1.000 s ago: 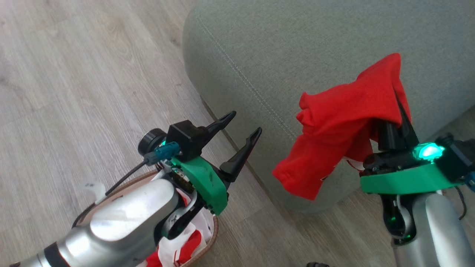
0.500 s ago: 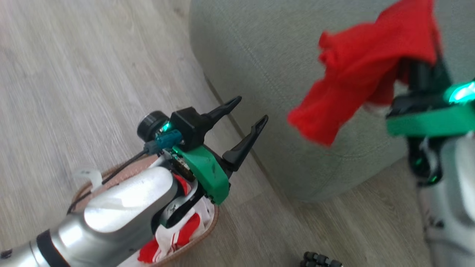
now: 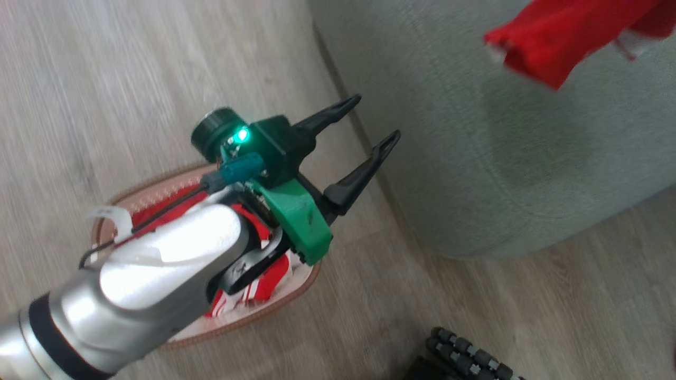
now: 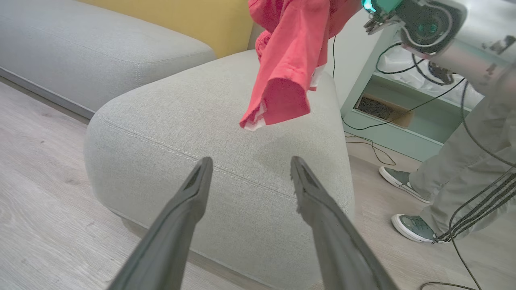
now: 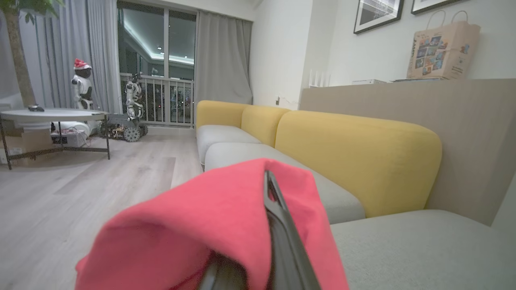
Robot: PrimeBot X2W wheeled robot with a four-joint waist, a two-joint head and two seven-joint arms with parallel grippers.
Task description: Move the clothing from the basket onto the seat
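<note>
The left gripper [image 3: 376, 118], just beside the seat [image 3: 528, 158], has its two fingers spread wide and empty, the right gripper [image 5: 262, 181] pinches one red shirt [image 4: 290, 60] above the seat, and one basket [image 3: 153, 186] near the seat, half hidden by the arm [image 3: 158, 264], holds more red and white clothes [image 3: 269, 279] on the pale wood floor [image 3: 132, 79].

Your floor [image 3: 132, 79] is pale wood plank. A person's legs [image 4: 463, 161] in grey trousers with dark side stripes stand on it in grey-green shoes [image 4: 411, 227], near a pale green shelf unit [image 4: 387, 125] with black cables [image 4: 365, 139] trailing over the planks. Yellow sofa backrests [image 5: 354, 153] run below a ledge holding a printed paper bag [image 5: 443, 50]. At the floor's far edge, grey curtains [image 5: 221, 60] flank a window [image 5: 157, 60].
</note>
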